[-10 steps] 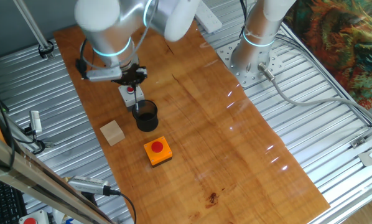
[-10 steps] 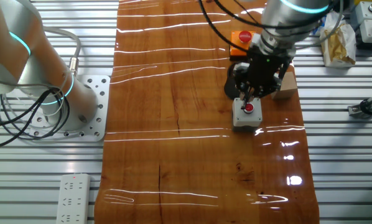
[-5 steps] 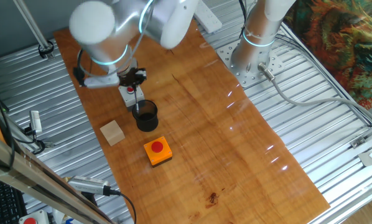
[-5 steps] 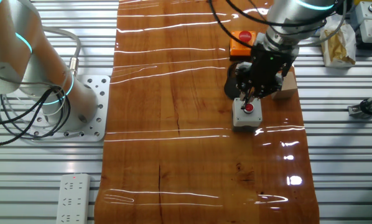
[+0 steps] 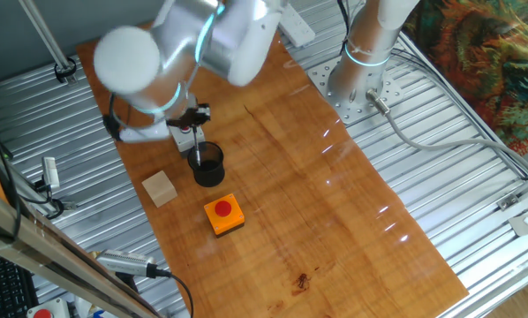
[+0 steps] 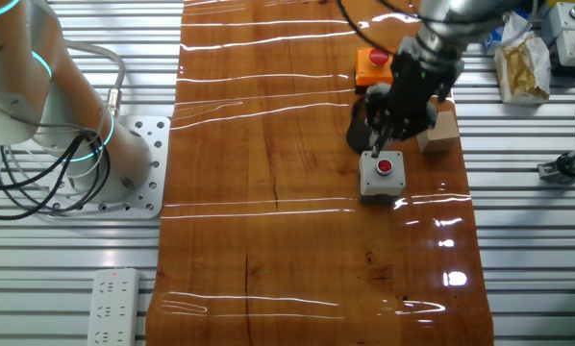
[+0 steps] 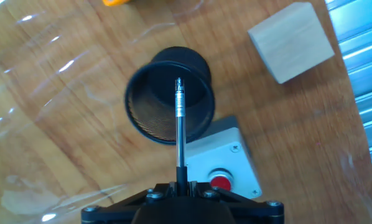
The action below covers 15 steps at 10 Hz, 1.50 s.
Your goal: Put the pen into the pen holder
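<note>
Hand (image 7: 181, 186) gripping pen (image 7: 180, 127) above pen holder (image 7: 150, 118)

Black pen holder (image 7: 169, 102), dark silver-tipped pen (image 7: 180, 134), grey red-buttoned box (image 7: 225, 165), orange box (image 5: 223, 215), pale block (image 7: 292, 41).

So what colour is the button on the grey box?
Red; clearest in the hand view, on the grey box.

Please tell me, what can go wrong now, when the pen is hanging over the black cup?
The pen is held in the pincer with its tip over the cup's opening, though not centred. If released at a tilt, it could hit the thin rim and fall outside. The grey button box stands right beside the cup, so the pincer may bump it when it goes lower.
</note>
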{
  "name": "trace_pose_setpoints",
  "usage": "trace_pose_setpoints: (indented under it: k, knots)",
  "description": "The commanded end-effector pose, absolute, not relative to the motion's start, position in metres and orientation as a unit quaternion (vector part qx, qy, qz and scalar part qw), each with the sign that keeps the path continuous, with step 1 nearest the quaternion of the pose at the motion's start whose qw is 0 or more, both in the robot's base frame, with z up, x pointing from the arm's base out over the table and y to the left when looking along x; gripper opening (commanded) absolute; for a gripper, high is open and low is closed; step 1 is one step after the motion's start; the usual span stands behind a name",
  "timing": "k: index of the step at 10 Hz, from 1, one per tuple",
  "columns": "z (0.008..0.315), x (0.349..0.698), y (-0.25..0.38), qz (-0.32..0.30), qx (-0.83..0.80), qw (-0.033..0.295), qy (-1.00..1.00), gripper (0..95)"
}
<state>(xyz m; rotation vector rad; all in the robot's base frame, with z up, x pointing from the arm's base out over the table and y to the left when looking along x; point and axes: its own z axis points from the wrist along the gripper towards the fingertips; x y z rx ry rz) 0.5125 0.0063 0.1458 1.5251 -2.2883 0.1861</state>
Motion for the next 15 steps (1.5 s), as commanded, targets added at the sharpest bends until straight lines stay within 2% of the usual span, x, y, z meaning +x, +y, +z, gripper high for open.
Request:
trace_pose_setpoints:
  k: [1,3,9,13,15]
  knots:
    - [0.147,0.51,0.013,0.08,0.539,0.207,-0.812,0.0]
    - [0.144,0.507,0.017,0.101,0.538,0.229,-0.805,0.0]
    - [0.142,0.506,0.019,0.124,0.539,0.259,-0.792,0.0]
    - [0.133,0.508,0.031,0.155,0.525,0.297,-0.782,0.0]
    - [0.133,0.508,0.032,0.155,0.527,0.3,-0.78,0.0]
